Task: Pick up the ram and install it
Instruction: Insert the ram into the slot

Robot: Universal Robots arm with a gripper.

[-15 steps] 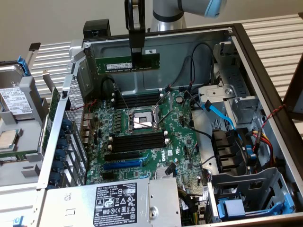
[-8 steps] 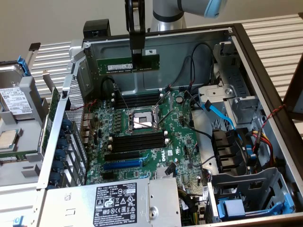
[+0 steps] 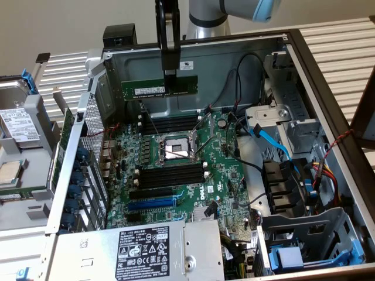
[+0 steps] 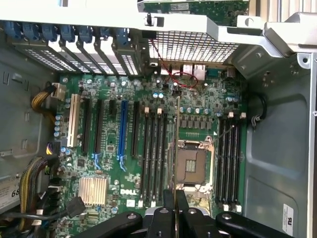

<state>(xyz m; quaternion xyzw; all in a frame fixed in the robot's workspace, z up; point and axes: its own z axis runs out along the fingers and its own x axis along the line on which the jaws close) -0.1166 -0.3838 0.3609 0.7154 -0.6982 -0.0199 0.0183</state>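
Note:
My gripper (image 3: 169, 75) is shut on the ram (image 3: 146, 89), a long green stick with a pale label. The stick hangs level in the air above the back of the motherboard (image 3: 225, 175), clear of the board. In the wrist view the ram (image 4: 177, 144) appears edge-on as a thin line running out from the gripper (image 4: 176, 206). It lies over the edge of the CPU socket (image 4: 190, 163), between two banks of black memory slots (image 4: 153, 153) (image 4: 230, 158). In the exterior view those black slots (image 3: 170, 175) flank the CPU socket (image 3: 176, 146).
The open case's back wall (image 3: 234, 64) stands just behind the ram. A blue slot (image 3: 151, 203) and the power supply (image 3: 146, 249) lie toward the front. Cables (image 3: 269, 140) and drive cages (image 3: 304, 234) fill the exterior view's right. A hard drive (image 3: 17, 126) sits outside at the left.

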